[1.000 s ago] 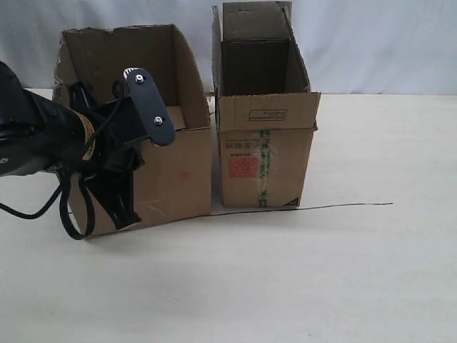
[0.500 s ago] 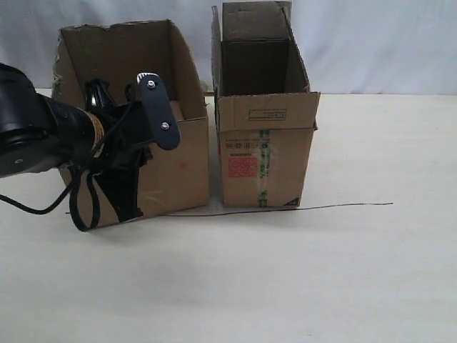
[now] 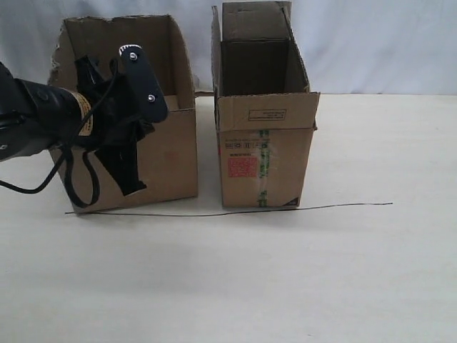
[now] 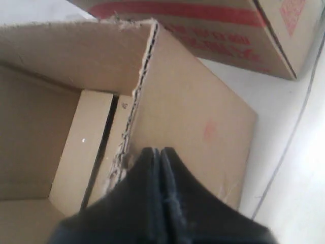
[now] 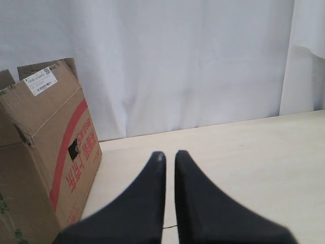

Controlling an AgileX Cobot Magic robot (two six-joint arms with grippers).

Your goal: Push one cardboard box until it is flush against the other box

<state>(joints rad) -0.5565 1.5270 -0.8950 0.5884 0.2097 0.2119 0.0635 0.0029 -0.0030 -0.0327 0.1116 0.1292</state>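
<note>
The wide, torn-rimmed cardboard box [image 3: 168,161] stands at the left, open at the top. A narrow gap of table separates it from the taller other box [image 3: 264,164], which carries a red square label. My left gripper [image 3: 131,184] is shut and empty, hanging in front of the wide box's front face. In the left wrist view its tips [image 4: 154,150] lie by the ragged rim of the cardboard box [image 4: 203,112], with the other box [image 4: 228,30] beyond. My right gripper [image 5: 167,154] is shut but for a thin slit and empty, off to the side of the other box [image 5: 45,147]. It is out of the exterior view.
A thin black wire [image 3: 321,206] lies across the table [image 3: 285,286] along the front of both boxes. A white curtain [image 3: 371,43] hangs behind. The left arm's cable loop [image 3: 71,186] dangles before the wide box's left corner.
The wide box has swung and shifted left, so its front right corner now stands apart from the other box. My left gripper has risen and moved back with it.
</note>
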